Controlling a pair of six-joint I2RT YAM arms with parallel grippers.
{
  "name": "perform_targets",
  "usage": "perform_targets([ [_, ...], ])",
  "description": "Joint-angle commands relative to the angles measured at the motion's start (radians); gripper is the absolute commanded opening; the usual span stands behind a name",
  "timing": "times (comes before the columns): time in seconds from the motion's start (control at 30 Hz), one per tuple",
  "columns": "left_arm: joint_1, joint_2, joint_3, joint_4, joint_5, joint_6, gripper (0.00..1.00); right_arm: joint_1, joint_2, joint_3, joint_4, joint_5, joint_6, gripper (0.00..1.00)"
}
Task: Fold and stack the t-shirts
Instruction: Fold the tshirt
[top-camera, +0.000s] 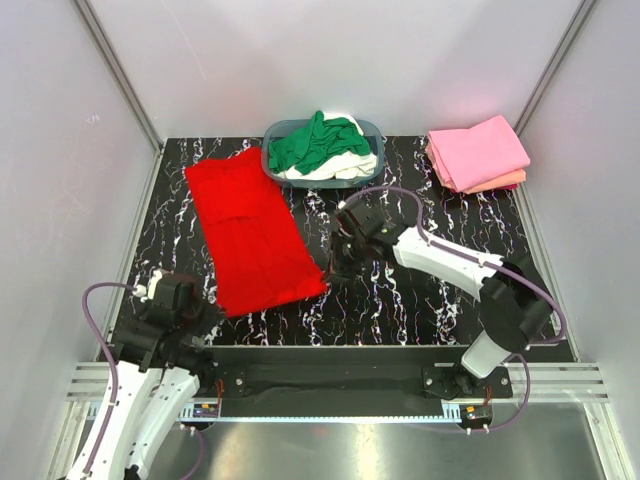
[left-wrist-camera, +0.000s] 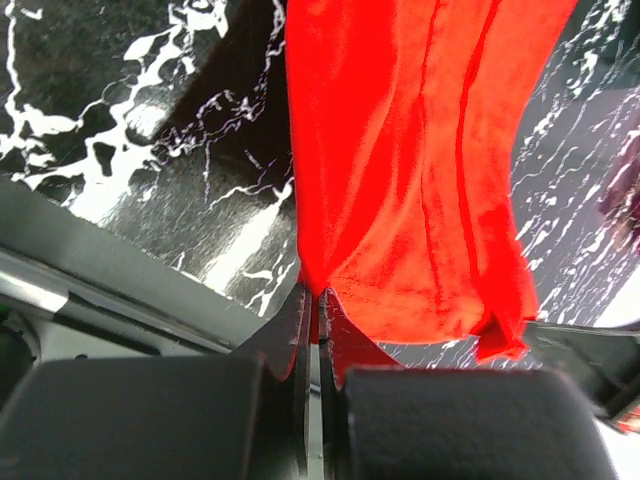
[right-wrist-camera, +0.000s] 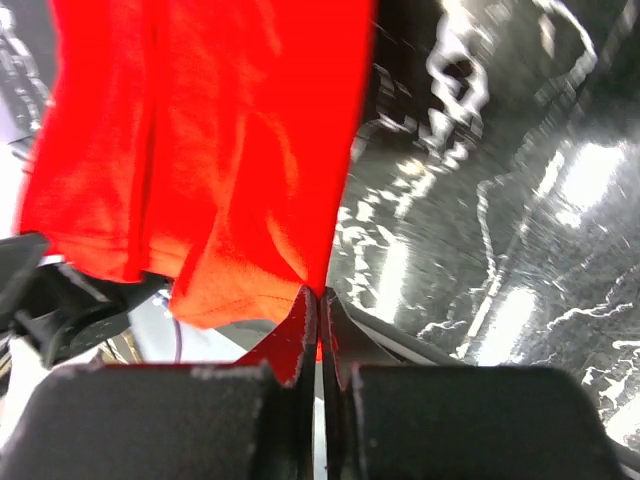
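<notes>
**Top view:** We see one red shirt (top-camera: 255, 235) spread on the desk (top-camera: 400, 290) just left of the basket (top-camera: 323, 160). Its long axis runs from the basket's left side back toward the two arms. The left end effector (top-camera: 205, 303) sits at the corner farthest from the basket on the left, and the right end effector (top-camera: 330, 266) at the matching corner on the right. The one basket holds one green shirt (top-camera: 310, 145) over one white shirt (top-camera: 335, 168). Right of the basket, one pink shirt (top-camera: 478, 150) lies folded on one salmon shirt (top-camera: 500, 182).

**Left wrist:** The end effector is pinched tight on the red hem, and the cloth runs away from it.

**Right wrist:** This end effector is likewise clamped on the hem. We judge the fold will travel toward the basket.
</notes>
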Motion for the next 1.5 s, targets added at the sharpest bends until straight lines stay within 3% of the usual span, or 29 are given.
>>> perform_targets([
  [0.0, -0.002, 0.042, 0.053, -0.002, 0.002, 0.040, 0.00, -0.015, 0.052, 0.166, -0.096, 0.027, -0.079, 0.00],
  [0.37, 0.016, 0.392, 0.199, 0.195, -0.070, 0.175, 0.00, -0.096, 0.440, 0.701, -0.298, -0.111, -0.226, 0.00],
  [0.83, 0.242, 0.782, 0.305, 0.417, 0.002, 0.362, 0.00, -0.167, 0.818, 1.295, -0.487, -0.200, -0.292, 0.00],
  [1.13, 0.323, 0.958, 0.414, 0.478, 0.013, 0.433, 0.00, -0.202, 0.945, 1.458, -0.412, -0.268, -0.260, 0.00],
  [1.47, 0.343, 1.159, 0.517, 0.509, 0.011, 0.455, 0.00, -0.219, 1.051, 1.515, -0.294, -0.286, -0.230, 0.06],
])
